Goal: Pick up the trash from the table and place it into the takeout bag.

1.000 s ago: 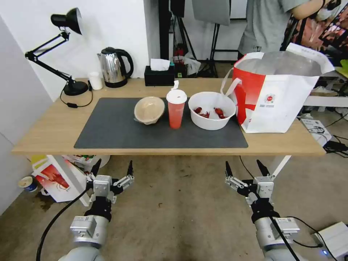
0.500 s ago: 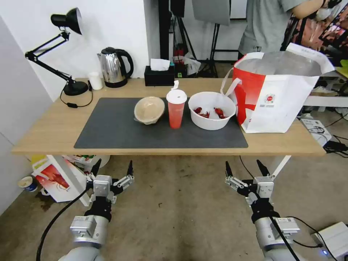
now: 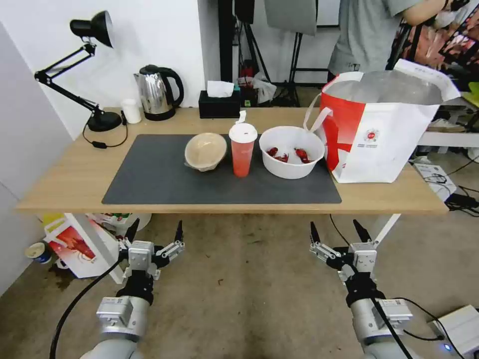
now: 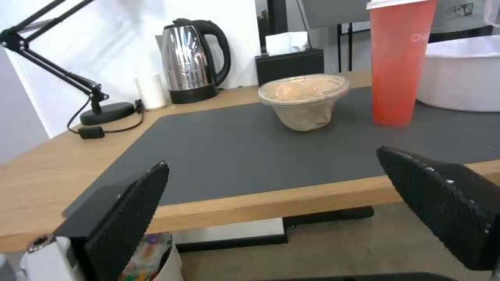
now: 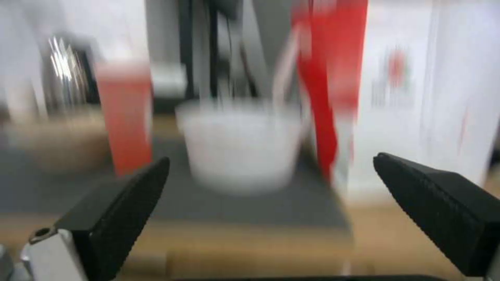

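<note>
The light-wood bench [image 3: 65, 179] runs across the head view, with a dark grey mat [image 3: 164, 184] covering most of its middle. At its right end stands the takeout bag [image 3: 384, 144], upright and open at the top, its silver lining showing, a red panel on the side facing the bowls and a white strap handle hanging toward them.

Three pieces of trash sit in a row on the mat. Nearest the bag, just beside it, is the large white plastic bowl [image 3: 292, 162] holding red crayfish scraps. To its left stands the red drink cup [image 3: 242, 154] with its white lid, upright. Left again, close to the cup, is the beige paper bowl [image 3: 205, 151], tipped a little so its mouth faces forward.

Along the back edge of the bench are a black desk lamp [image 3: 90, 70], a steel kettle [image 3: 157, 92], a black tissue box [image 3: 219, 104] and a small white cup [image 3: 132, 110].

Both arms hang low in front of the bench, above the concrete floor [image 3: 249, 289]. The left gripper [image 3: 154, 231] sits below the mat's left part, its fingers spread wide and holding nothing. The right gripper [image 3: 337, 230] sits below the mat's right end, likewise spread apart and empty.
</note>
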